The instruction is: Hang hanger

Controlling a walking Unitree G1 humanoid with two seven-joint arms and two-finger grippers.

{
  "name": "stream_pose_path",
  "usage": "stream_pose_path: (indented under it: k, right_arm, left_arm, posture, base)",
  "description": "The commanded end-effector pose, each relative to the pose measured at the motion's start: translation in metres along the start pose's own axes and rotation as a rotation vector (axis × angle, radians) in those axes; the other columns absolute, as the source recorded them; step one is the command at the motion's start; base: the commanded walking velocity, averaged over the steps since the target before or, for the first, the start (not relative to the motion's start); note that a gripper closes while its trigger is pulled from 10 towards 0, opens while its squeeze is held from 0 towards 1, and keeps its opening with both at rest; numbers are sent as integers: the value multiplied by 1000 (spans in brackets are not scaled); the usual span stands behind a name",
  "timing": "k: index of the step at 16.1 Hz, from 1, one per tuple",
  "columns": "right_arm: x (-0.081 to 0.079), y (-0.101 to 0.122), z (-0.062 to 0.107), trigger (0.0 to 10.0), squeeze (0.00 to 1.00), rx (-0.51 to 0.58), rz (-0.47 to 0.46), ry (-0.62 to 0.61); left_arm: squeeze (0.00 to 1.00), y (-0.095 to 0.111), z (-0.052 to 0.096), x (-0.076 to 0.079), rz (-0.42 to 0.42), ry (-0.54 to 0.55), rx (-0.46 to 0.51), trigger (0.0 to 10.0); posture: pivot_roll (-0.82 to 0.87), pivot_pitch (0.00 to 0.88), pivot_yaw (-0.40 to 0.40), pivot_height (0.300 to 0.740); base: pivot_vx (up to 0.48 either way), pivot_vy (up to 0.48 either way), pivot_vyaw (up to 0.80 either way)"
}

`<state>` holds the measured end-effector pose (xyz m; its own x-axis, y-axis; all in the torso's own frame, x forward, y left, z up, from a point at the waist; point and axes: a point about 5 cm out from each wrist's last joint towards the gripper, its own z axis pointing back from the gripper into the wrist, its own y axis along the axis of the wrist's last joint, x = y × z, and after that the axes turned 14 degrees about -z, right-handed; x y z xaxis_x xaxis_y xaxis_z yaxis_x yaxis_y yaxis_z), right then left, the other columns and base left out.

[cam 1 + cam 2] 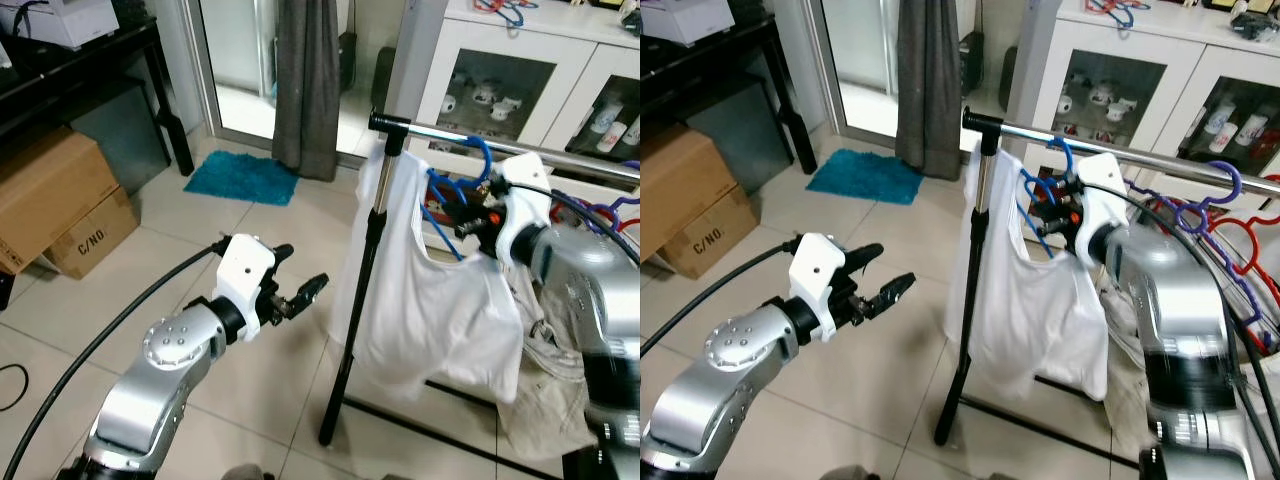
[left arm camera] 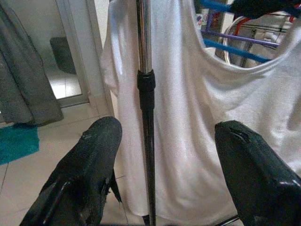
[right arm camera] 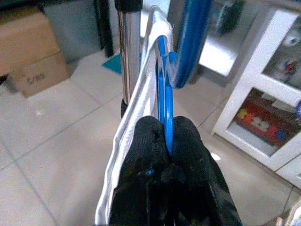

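Right gripper (image 3: 167, 136) pinches the blue hanger (image 3: 164, 101), its hook in front of the rail (image 1: 1160, 160), white shirt (image 1: 440, 300) draped below. Left gripper (image 1: 300, 285), fingers spread, hovers left of the rack pole (image 2: 145, 108).

Silver arms, white wrists, black jaws

cardboard box (image 1: 85, 236), printed "C/NO."
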<state>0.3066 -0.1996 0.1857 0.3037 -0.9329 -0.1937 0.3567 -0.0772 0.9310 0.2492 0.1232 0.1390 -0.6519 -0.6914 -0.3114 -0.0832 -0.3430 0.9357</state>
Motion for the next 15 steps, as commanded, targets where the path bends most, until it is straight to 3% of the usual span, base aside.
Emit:
stream_pose_path:
  k: [1,6,10,15]
  right_arm:
    - [-3,7,12,0,0,69,5,-21]
    - [-14,-36,26,0,0,55,-36,-55]
    - [-19,-51,27,0,0,48,-58,-93]
    - [-29,-54,22,0,0,63,-50,-92]
  left_arm:
    - [0,-3,1,1,-13,4,-15,10000]
    - [0,-4,2,2,-13,8,-19,10000]
    - [0,-4,1,1,-18,-1,-15,10000]
    - [0,-3,-1,0,-19,-8,-13,10000]
  posture:
    - [22,0,-31,740]
    - [24,0,-34,740]
    - [21,0,-29,740]
    - [22,0,-33,740]
  base:
    - [0,0,0]
    - [-105,0,0]
    - [-279,0,0]
    - [-266,0,0]
